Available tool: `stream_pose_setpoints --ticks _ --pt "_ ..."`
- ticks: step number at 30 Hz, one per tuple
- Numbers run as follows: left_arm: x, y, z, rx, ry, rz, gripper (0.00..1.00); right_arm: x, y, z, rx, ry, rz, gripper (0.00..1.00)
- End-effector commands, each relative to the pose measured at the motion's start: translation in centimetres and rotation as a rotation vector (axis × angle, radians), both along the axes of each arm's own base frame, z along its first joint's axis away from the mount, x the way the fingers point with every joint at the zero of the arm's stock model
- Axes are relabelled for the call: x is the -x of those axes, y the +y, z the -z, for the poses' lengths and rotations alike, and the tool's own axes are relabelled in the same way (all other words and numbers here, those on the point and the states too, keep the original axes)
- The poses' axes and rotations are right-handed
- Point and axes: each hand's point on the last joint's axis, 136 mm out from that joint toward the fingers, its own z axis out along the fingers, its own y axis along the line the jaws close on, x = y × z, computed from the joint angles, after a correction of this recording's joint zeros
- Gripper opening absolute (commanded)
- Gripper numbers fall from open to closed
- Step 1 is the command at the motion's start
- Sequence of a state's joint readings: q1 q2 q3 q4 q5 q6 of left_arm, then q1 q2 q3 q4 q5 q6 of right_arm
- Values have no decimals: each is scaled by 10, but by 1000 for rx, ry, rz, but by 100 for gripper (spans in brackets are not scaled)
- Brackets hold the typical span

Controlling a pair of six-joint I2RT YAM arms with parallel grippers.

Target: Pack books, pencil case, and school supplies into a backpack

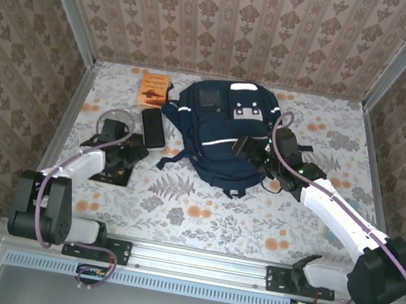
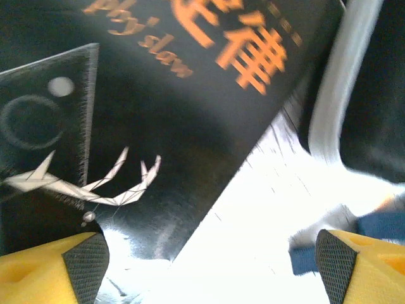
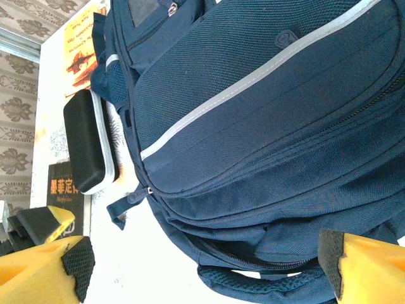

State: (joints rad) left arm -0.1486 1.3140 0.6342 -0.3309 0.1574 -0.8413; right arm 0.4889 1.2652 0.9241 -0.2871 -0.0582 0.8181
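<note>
Packing looks barely begun. The backpack (image 1: 225, 136) lies flat in the middle of the desk (image 1: 200, 214), towards the far side. In the right wrist view its zips (image 3: 266, 183) look closed, so it probably has to be opened before anything goes in. What it may already hold cannot be told.

Three of the task's things lie out on the desk, to the left of it. The small orange book (image 1: 153, 90) is at the far side, just beside the backpack's top left corner. The pencil case (image 1: 153, 127) lies nearer than that book and close against the backpack's left edge. The black book with gold lettering (image 1: 119, 161) is further left and nearer.

The left arm (image 1: 78, 165) reaches over this black book. Its jaws are released and spread wide, and the book's cover (image 2: 158, 126) lies close beneath them with nothing clamped. The right arm (image 1: 334, 211) reaches to the backpack's right side. Its jaws are also spread wide and grasp nothing, and the blue fabric (image 3: 253, 126) lies just ahead of them.

By my reading, what is left is opening the backpack, lifting in each item, and closing it.
</note>
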Motion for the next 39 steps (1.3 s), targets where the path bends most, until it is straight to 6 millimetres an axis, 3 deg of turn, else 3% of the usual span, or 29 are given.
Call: stream_pose_setpoints --ticks 1,6,10,14,18,23,29,35,39 --pt "55 -24 27 30 205 12 89 -6 3 -9 -15 -23 16 94" --pt "64 -47 22 -31 202 69 89 -7 4 -4 -11 -11 15 93" --pt "57 -59 5 -35 165 153 89 -7 4 -1 1 4 19 93" --pt "38 -36 -27 -188 102 256 91 -8 7 -5 22 16 -11 94" --pt "26 -8 -40 -184 69 242 89 -9 14 -5 46 31 -51 93" --pt "15 17 -27 -92 80 173 71 -9 27 -6 47 31 -84 92" --pt "7 27 -6 -114 128 155 49 -9 48 5 83 62 -145 91" --pt "18 22 18 -142 197 170 40 -7 63 12 95 81 -185 90" --pt "34 7 28 -110 235 191 39 -7 71 17 109 88 -204 90"
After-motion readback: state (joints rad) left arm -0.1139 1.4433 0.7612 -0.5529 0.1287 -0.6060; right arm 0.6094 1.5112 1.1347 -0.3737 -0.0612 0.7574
